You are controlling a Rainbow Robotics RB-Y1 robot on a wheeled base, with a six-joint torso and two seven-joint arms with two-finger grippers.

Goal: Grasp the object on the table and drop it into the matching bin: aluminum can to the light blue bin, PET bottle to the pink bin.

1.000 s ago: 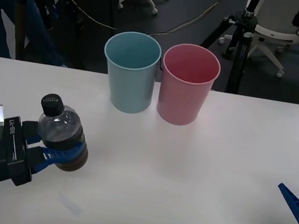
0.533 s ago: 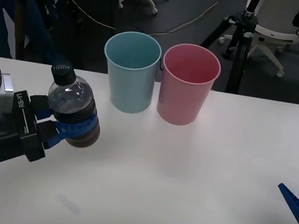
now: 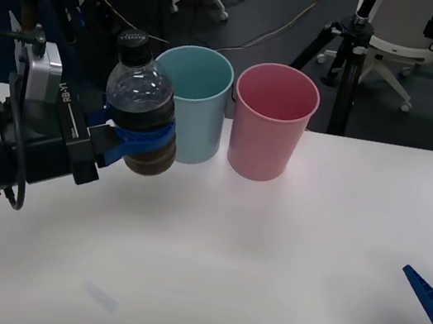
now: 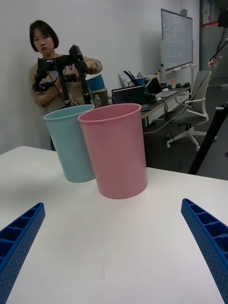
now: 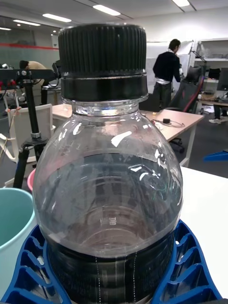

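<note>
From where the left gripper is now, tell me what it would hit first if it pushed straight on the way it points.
Likely the light blue bin. The left gripper, shut on the PET bottle, points toward the bins, and the bottle overlaps that bin's near side in the front view. Depth is unclear, so the gap can't be judged.

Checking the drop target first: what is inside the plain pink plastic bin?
The pink plastic bin shows only bare pink inner wall through its open top; its bottom is hidden by the near wall. The left gripper holds the clear bottle aloft.
</note>
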